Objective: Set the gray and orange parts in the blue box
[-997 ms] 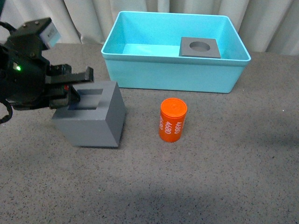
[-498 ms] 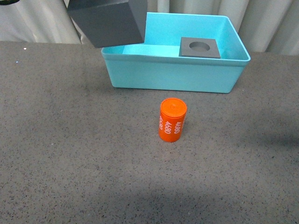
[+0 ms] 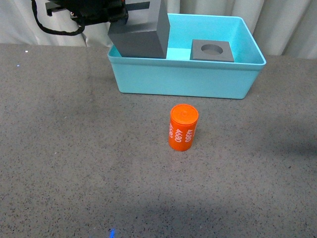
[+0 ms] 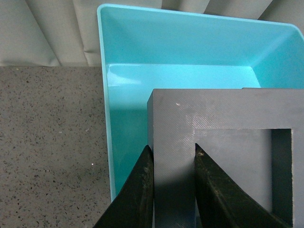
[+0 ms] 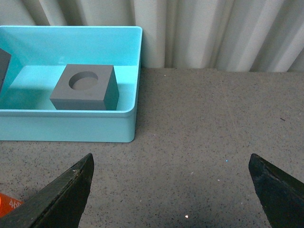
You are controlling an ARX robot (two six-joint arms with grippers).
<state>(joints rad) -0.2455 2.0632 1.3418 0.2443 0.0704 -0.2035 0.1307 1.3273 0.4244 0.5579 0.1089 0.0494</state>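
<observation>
The light-blue box (image 3: 188, 82) stands at the back of the table. My left gripper (image 4: 173, 156) is shut on one wall of the gray cube with the square recess (image 3: 141, 32), holding it over the box's left end (image 4: 107, 95). A second gray cube, with a round recess (image 3: 212, 50), rests inside the box on the right (image 5: 85, 88). An orange cylinder with white numbers (image 3: 183, 127) stands upright on the table in front of the box. My right gripper (image 5: 173, 183) is open over bare table, right of the box (image 5: 71, 128).
Pale pleated curtains (image 5: 213, 33) hang behind the table. The dark speckled tabletop (image 3: 74, 148) stretches around the cylinder. The left arm's black body and cable (image 3: 79, 12) show at the upper left of the front view.
The left gripper lifted the square-recess cube from the table at the left, carried it up and to the right, and it now hangs lower over the box's left end.
</observation>
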